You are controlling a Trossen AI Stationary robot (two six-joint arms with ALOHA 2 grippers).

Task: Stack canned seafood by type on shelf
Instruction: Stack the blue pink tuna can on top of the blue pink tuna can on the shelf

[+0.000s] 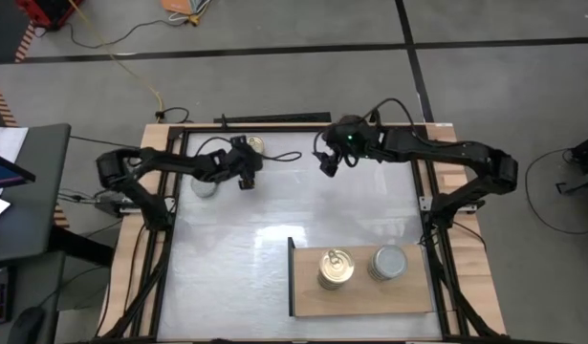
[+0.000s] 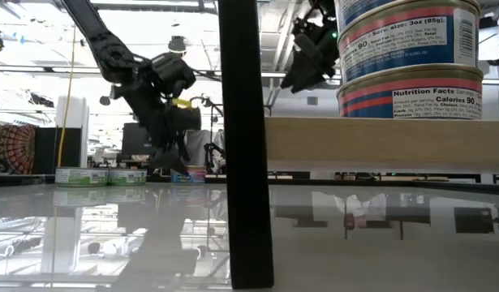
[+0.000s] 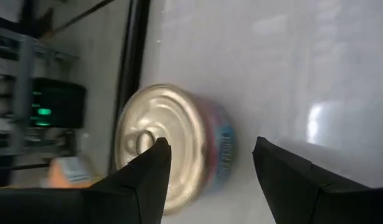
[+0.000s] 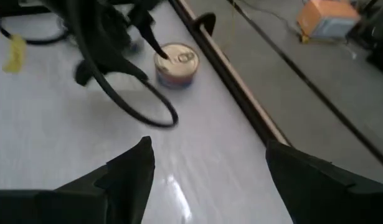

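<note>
Two stacks of tins are seen on the shelf (image 1: 365,298), which lies at the near edge of the counter (image 1: 274,225): a gold-lidded stack (image 1: 336,268) and, just beside it, a silver-lidded stack (image 1: 388,263). At the far edge, well apart from the shelf, a gold tin (image 1: 254,145) is found beside the left gripper (image 1: 244,179), whose fingers (image 3: 144,180) are parted and grasp nothing (in the left wrist view that tin lies just beyond them). A silver tin (image 1: 205,185) sits near the same arm. The right gripper (image 1: 327,166) is held above the counter, far from the shelf, with its fingers (image 4: 126,174) released and empty.
</note>
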